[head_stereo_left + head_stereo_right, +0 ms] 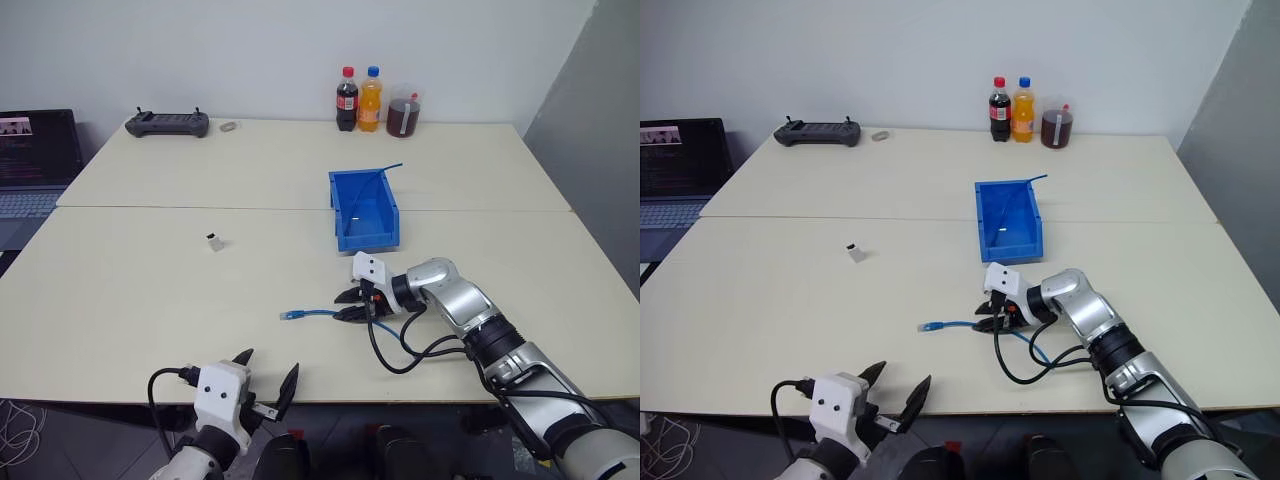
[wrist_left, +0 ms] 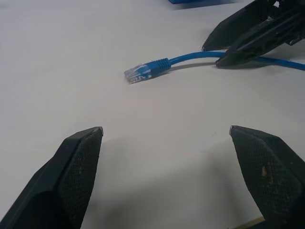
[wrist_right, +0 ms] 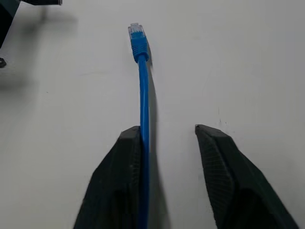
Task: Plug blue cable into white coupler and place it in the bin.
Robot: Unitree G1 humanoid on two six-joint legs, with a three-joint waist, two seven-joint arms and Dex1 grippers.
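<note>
Presently, the thin bright blue cable (image 1: 318,314) is seen lying on the cream tabletop (image 1: 150,280), between the parted fingers of the right gripper (image 1: 352,305); nothing is pinched. The left gripper (image 1: 268,382) is spread wide. The plug should be gripped firmly before the tiny white boxy coupler (image 1: 214,241) is approached. One small blue plastic bin (image 1: 364,209), two bottles and one jug (image 1: 373,101) are counted.

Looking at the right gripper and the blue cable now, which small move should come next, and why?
Probably draw the right gripper back off the blue cable. Its fingers stand apart, the cable lies on the table against one finger, and the white coupler sits far off, unplugged.
</note>
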